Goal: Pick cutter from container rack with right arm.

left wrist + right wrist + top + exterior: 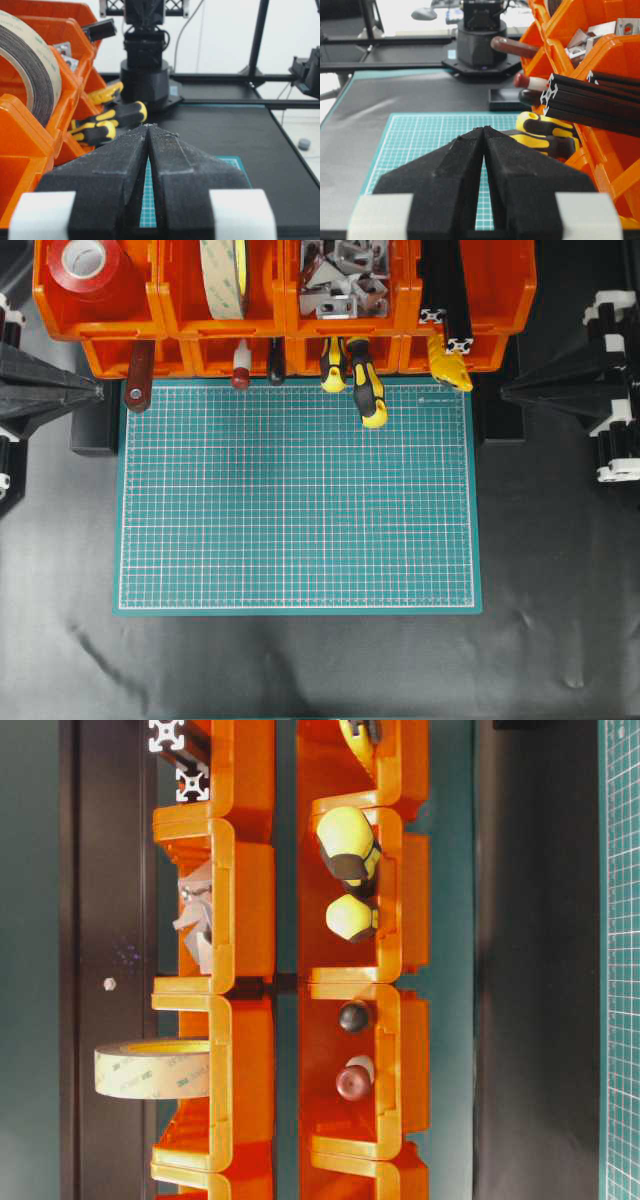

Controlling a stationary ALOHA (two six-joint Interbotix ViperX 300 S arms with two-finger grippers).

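The cutter (449, 362), slim and yellow, sticks out of the lower right bin of the orange container rack (180, 310), pointing down over the mat's far right corner. At table level only its yellow end (357, 730) shows at the top. My right gripper (503, 390) rests shut at the right edge, level with the rack's front and a short way right of the cutter, holding nothing. Its wrist view shows its closed black fingers (484, 128); the cutter does not show there. My left gripper (100, 390) is shut and empty at the left edge (149, 125).
Two yellow-and-black screwdrivers (368, 395) poke out of the bin left of the cutter. Black aluminium bars (445, 290) lie in the upper bin just above it. Tape rolls (222, 275), metal brackets (345, 275) and a brown handle (138, 375) fill other bins. A green cutting mat (300, 500) covers part of the table.
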